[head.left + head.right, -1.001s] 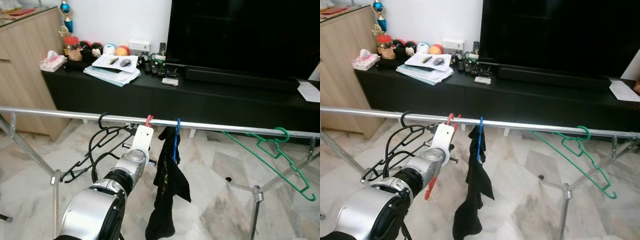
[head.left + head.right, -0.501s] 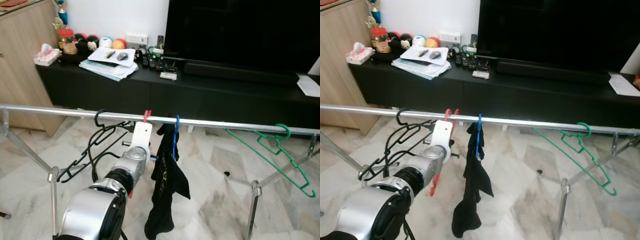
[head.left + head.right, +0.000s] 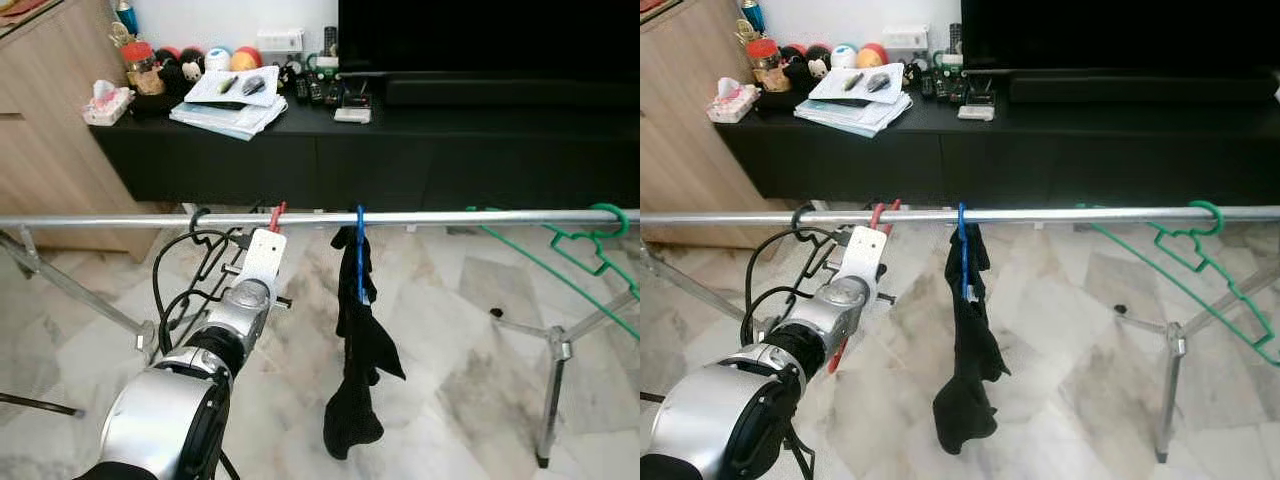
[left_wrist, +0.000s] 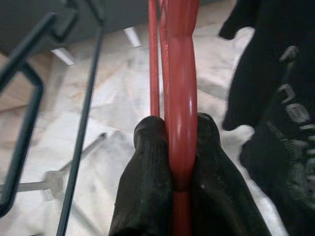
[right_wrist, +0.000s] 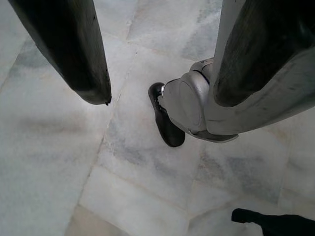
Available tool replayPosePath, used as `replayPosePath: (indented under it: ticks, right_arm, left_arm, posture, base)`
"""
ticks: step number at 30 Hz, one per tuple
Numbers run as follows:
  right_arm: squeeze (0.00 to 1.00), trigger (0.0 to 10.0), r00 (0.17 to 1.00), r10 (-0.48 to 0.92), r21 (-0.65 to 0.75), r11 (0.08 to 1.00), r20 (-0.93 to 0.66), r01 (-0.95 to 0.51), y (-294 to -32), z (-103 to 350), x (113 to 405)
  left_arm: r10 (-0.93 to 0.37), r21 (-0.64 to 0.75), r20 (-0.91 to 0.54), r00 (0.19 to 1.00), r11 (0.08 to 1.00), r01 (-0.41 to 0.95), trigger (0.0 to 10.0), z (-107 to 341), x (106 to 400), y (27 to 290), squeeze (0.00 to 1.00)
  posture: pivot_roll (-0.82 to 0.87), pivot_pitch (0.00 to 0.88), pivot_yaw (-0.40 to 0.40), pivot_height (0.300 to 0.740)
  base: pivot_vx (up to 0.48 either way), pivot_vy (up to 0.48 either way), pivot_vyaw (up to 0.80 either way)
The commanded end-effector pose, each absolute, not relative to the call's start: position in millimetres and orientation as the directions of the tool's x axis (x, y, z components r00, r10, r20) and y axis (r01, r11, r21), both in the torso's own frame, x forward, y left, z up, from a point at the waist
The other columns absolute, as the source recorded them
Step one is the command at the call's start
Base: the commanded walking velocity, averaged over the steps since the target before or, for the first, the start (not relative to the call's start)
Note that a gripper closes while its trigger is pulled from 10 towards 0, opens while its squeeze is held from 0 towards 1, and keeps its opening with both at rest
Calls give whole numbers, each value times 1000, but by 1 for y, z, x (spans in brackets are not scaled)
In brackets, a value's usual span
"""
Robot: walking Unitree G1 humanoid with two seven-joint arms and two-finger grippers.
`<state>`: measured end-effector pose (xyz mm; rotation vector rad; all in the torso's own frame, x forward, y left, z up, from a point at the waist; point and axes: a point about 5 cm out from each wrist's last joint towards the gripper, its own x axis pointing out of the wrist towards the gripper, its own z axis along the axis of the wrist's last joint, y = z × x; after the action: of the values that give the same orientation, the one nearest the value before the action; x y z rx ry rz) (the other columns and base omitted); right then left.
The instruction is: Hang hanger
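A silver rail [image 3: 480,216] runs across in front of me. My left gripper [image 4: 178,129] is shut on a red hanger [image 4: 181,73], and the hanger's hook [image 3: 276,211] sits at the rail between a black wire hanger [image 3: 186,262] and a blue hanger [image 3: 360,250]. A black garment [image 3: 362,350] hangs from the blue one. A green hanger [image 3: 590,255] hangs at the right end. In the eye views the white wrist plate [image 3: 262,256] hides my left fingers. My right gripper [image 5: 162,83] is open and points down at the marble floor.
A black TV console [image 3: 400,150] with papers, remotes and toys stands behind the rail, under a large TV. A wooden cabinet [image 3: 45,130] stands at the left. Rack legs [image 3: 553,355] spread over the floor. My own foot [image 5: 189,105] is below the right gripper.
The whole picture has shifted, so the camera moved and now looks down more steeply. My left gripper stays shut on the red hanger at the rail.
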<state>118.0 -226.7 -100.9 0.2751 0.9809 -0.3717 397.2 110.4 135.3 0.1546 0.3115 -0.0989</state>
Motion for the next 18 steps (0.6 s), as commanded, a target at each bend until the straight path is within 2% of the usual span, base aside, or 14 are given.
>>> replayPosePath:
  ticks: [1, 2, 3, 4, 5, 7, 8, 10, 18]
  right_arm:
    - [0, 10000, 473, -164, 72, 894, -866, 442, -218, -105, 109]
    - [0, 10000, 475, -163, 74, 894, -865, 443, -218, -105, 111]
    - [0, 10000, 475, -163, 75, 894, -865, 442, -218, -105, 111]
    - [0, 10000, 476, -163, 75, 894, -864, 442, -218, -105, 112]
    - [0, 10000, 482, -163, 80, 892, -861, 445, -218, -104, 115]
    - [0, 10000, 485, -163, 82, 892, -859, 445, -218, -103, 118]
    - [0, 10000, 518, -147, 104, 899, -843, 425, -197, -105, 120]
    - [0, 10000, 543, -139, 119, 903, -828, 413, -184, -105, 123]
    - [0, 10000, 553, -142, 109, 912, -821, 396, -190, -101, 135]
  left_arm:
    - [-110, 81, -342, 933, 986, 146, 10000, 124, 392, 113, 0]
    - [-123, 75, -343, 931, 985, 157, 10000, 123, 392, 113, 208]
    - [-125, 72, -346, 930, 985, 159, 10000, 122, 391, 113, 208]
    - [-129, 69, -348, 928, 984, 163, 10000, 120, 391, 113, 494]
    - [-142, 74, -357, 923, 981, 179, 10000, 116, 389, 114, 1000]
    - [-151, 63, -363, 919, 980, 186, 10000, 113, 387, 115, 1000]
    - [-159, 54, -362, 919, 980, 191, 10000, 111, 386, 117, 1000]
    - [-170, 53, -356, 919, 978, 202, 10000, 110, 385, 118, 1000]
    - [-200, 75, -258, 945, 971, 226, 10000, 119, 386, 137, 1000]
  posture:
    - [-170, 198, 129, 740]
    - [-167, 192, 131, 740]
    - [-165, 188, 131, 740]
    - [-163, 183, 131, 740]
    - [-154, 163, 132, 740]
    - [-153, 159, 131, 740]
    - [-151, 147, 128, 740]
    - [-148, 131, 123, 740]
    - [-120, 60, 89, 740]
  base:
    - [0, 0, 0]
    - [0, 0, 0]
    - [0, 0, 0]
    - [0, 0, 0]
    - [0, 0, 0]
    - [0, 0, 0]
    - [0, 0, 0]
    - [0, 0, 0]
    - [0, 0, 0]
